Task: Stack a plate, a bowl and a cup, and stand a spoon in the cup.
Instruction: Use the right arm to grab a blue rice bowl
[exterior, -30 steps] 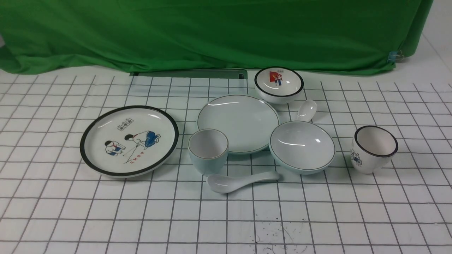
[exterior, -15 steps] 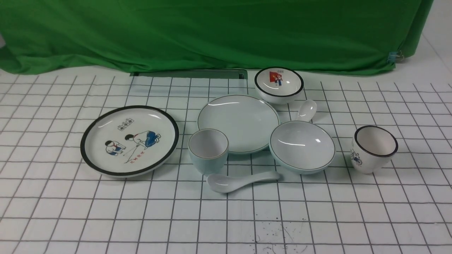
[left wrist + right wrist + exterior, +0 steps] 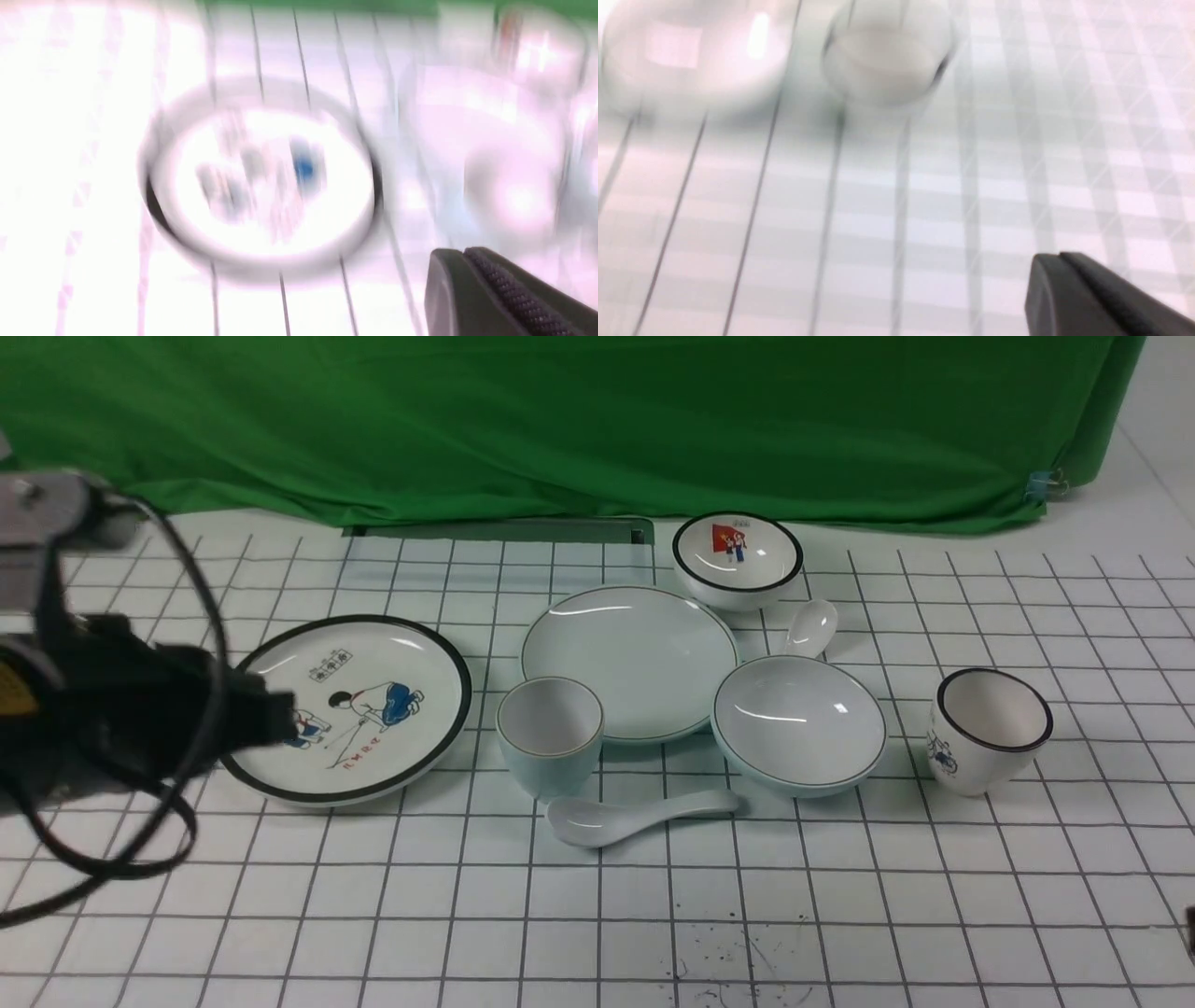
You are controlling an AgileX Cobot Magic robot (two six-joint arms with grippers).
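The pale plate [image 3: 630, 658] lies mid-table. The pale bowl [image 3: 799, 723] sits to its right and the pale cup [image 3: 550, 733] at its front left. The plain white spoon [image 3: 635, 814] lies in front of them, bowl end to the left. My left gripper [image 3: 271, 719] has come in high from the left, over the cartoon plate's left edge, empty; in the left wrist view [image 3: 462, 254] its jaws look pressed together. My right gripper [image 3: 1057, 257] looks shut and empty over bare cloth, short of the blurred pale bowl [image 3: 691, 56].
A black-rimmed cartoon plate [image 3: 344, 707] lies left of the cup. A black-rimmed bowl with a red picture [image 3: 738, 560] stands at the back and a second spoon [image 3: 810, 627] behind the pale bowl. A black-rimmed cup [image 3: 988, 728] stands at the right. Green cloth hangs behind.
My left arm has swung into the front view from the left, blurred with motion. A dark sliver has appeared at the right edge. The dishes have not moved.
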